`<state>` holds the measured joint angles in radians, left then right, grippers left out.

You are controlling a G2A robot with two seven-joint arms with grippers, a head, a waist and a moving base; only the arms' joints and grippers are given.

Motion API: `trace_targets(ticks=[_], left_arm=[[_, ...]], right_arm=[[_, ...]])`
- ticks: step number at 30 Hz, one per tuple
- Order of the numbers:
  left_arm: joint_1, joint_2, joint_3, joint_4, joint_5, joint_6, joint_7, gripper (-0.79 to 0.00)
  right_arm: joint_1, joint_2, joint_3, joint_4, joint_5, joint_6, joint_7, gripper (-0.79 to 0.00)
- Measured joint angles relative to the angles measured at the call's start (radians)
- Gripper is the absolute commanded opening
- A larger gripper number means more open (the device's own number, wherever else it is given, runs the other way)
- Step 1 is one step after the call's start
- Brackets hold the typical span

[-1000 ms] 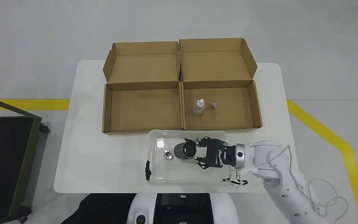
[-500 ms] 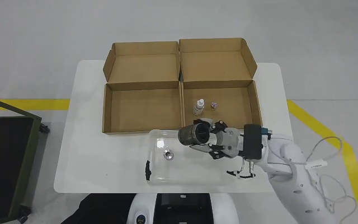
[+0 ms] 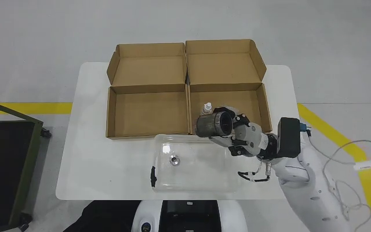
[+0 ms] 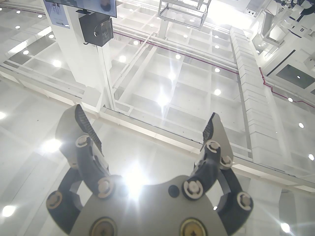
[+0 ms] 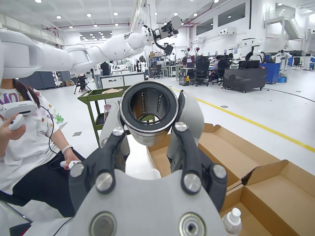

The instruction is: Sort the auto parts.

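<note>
My right gripper (image 3: 223, 129) is shut on a metal cylindrical bearing (image 3: 210, 124), held in the air over the front edge of the right cardboard box (image 3: 264, 110). The right wrist view looks into the bearing's (image 5: 149, 112) hollow bore, with my fingers (image 5: 183, 133) pressed on both of its sides. A small white bottle (image 3: 206, 108) stands in that box; it is the white bottle (image 5: 232, 219) in the right wrist view. A small metal part (image 3: 173, 160) lies in the clear tray (image 3: 159, 177). My left gripper (image 4: 147, 126) is open, pointed up at the ceiling, holding nothing.
The left cardboard box (image 3: 148, 113) stands beside the right one, both with lids folded back. A green cart (image 5: 92, 114) and a seated person holding controllers (image 5: 17, 116) are beside the table in the right wrist view.
My right gripper has lifted the bearing out of the clear tray and carried it up and toward the right box.
</note>
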<state>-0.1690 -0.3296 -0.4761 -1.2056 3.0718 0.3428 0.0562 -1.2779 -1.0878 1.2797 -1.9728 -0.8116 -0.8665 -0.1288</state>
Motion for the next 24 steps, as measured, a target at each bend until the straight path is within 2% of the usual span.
trace_targets(ticks=[8, 14, 24], left_arm=[[0.000, 0.000, 0.000, 0.000, 0.000, 0.000, 0.000, 0.000], [0.000, 0.000, 0.000, 0.000, 0.000, 0.000, 0.000, 0.000], [0.000, 0.000, 0.000, 0.000, 0.000, 0.000, 0.000, 0.000]], right_arm=[[-0.004, -0.005, -0.003, -0.008, 0.008, 0.026, 0.000, -0.785], [0.010, -0.009, -0.029, -0.002, -0.051, 0.067, 0.055, -0.785], [0.090, -0.032, -0.198, 0.058, -0.227, 0.159, 0.202, -0.785]])
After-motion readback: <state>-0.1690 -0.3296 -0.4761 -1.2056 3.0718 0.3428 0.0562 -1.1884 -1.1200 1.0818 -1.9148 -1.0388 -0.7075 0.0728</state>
